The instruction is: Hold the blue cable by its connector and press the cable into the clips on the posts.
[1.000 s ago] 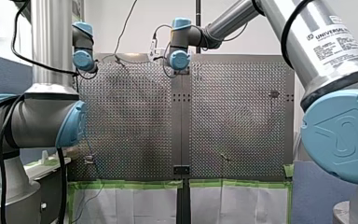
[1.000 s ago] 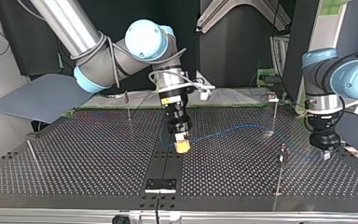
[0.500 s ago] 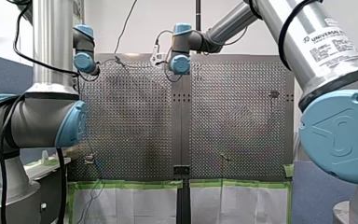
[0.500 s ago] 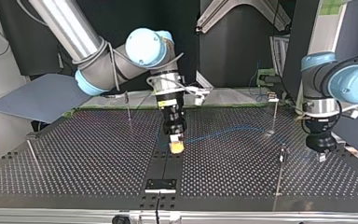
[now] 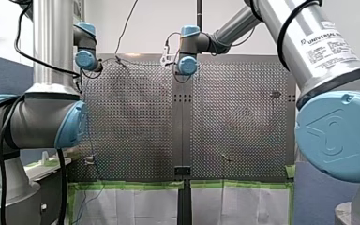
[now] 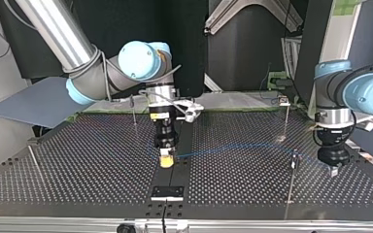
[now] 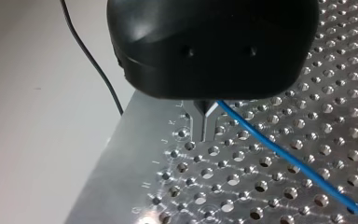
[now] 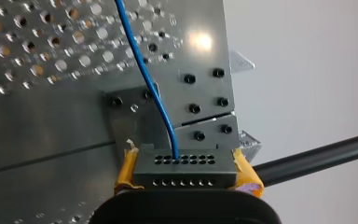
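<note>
Perforated table (image 6: 77,165) under thin blue cable (image 7: 279,149): grey holed connector (image 8: 185,169) clamped in right jaws, strand clamped in left jaws.

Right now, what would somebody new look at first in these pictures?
Probably the thin blue cable strung over the holey table in the top view, between my two hands. My right hand, with yellow pads, grips its grey connector near the middle; my left hand pinches the cable at that view's right.

Front and top views face each other across the perforated table (image 6: 77,165).
</note>
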Available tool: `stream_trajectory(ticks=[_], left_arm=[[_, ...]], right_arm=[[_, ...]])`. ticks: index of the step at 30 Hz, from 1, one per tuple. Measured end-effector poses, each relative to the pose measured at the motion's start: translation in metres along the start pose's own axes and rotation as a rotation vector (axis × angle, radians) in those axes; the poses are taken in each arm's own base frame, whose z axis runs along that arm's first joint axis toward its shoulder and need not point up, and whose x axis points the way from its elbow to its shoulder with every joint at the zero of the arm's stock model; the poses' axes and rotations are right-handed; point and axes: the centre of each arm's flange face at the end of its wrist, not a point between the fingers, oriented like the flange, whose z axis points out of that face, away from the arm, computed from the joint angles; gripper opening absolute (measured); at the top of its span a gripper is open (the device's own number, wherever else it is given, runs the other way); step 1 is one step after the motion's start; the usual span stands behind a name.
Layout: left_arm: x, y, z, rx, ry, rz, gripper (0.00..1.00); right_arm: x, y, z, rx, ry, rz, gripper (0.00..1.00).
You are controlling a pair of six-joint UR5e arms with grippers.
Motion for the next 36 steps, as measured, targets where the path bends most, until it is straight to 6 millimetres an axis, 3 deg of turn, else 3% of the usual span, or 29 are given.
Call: stream_trajectory(ticks=[15, 20, 26, 36], left_arm=[[0.015, 0.003, 0.051, -0.013, 0.03, -0.048, 0.0], [0.005, 0.0, 0.064, -0.002, 0.008, -0.051, 0.0], [-0.008, -0.006, 0.07, 0.011, -0.017, -0.051, 0.0], [-0.003, -0.006, 0.065, -0.01, 0.029, -0.016, 0.0]], right_arm=[[0.005, 0.022, 0.015, -0.037, 0.018, -0.006, 0.0], [0.004, 0.031, 0.019, -0.05, 0.02, -0.009, 0.0], [0.003, 0.04, 0.022, -0.063, 0.021, -0.014, 0.0], [0.001, 0.042, 0.023, -0.06, 0.019, -0.015, 0.0]])
